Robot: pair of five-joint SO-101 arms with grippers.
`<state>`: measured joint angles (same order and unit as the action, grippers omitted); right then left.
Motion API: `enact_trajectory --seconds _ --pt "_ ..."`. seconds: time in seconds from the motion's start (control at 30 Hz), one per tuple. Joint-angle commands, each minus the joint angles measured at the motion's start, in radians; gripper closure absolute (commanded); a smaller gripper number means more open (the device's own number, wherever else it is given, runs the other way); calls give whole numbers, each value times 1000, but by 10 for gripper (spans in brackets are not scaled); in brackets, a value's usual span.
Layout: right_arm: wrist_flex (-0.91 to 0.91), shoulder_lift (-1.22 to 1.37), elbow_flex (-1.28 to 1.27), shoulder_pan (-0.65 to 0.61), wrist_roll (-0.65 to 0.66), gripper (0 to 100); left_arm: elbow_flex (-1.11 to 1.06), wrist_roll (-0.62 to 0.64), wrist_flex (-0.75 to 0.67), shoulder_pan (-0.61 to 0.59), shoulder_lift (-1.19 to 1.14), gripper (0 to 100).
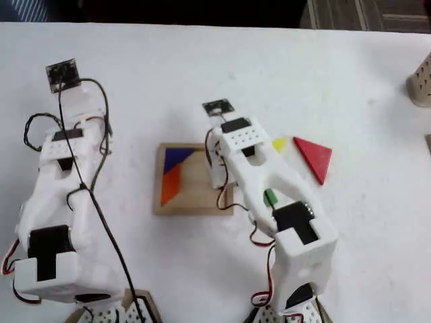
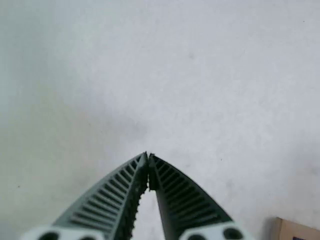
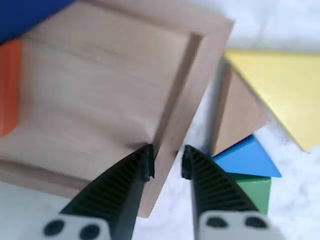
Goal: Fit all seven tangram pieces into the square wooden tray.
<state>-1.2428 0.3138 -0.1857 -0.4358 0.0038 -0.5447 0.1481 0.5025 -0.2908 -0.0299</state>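
Counter (image 1: pixel 350 81): white and flat. It carries the tray near the middle, with the loose pieces to the tray's right.

Tray (image 1: pixel 195 195): square and wooden, lying flat between my two arms. Most of its floor is bare, so I judge the task to be at an early stage.

Right gripper (image 3: pixel 167 162): slightly open just above the tray's right wall, gripping nothing. I judge it is on its way to the loose pieces, since no piece is held.

Left gripper (image 2: pixel 149 160): clenched on nothing, its tips meeting over bare counter left of the tray. I judge it is parked clear of the work.

Red triangle (image 1: pixel 315 158): flat on the counter, farthest right and well apart from the tray.

Yellow triangle (image 3: pixel 280 90): outside the tray, near its right wall.

Dark blue piece (image 3: pixel 25 12): seated in the tray's far-left corner.

Orange piece (image 3: pixel 9 85): in the tray against the left wall, just beside the dark blue piece.

Wood-coloured piece (image 3: pixel 237 115): outside, just beside the right wall and touching the yellow triangle.

Light blue triangle (image 3: pixel 245 157): outside, abutting the wood-coloured piece.

Green piece (image 3: pixel 255 187): outside, touching the light blue triangle.

Tally: two pieces seated, five waiting on the right.
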Motion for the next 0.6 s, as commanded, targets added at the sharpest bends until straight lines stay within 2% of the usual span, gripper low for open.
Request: enact_trajectory --seconds 0.0,0.2,0.47,0.57 --pt "-5 -88 -11 -2 48 871 32 -140 5 45 1 976" --pt "35 -248 -140 18 60 919 -2 -285 5 107 7 976" --pt "145 -466 -328 166 58 924 -6 -301 11 107 7 977" --pt "194 -535 -382 217 63 985 -8 -301 14 105 8 977"
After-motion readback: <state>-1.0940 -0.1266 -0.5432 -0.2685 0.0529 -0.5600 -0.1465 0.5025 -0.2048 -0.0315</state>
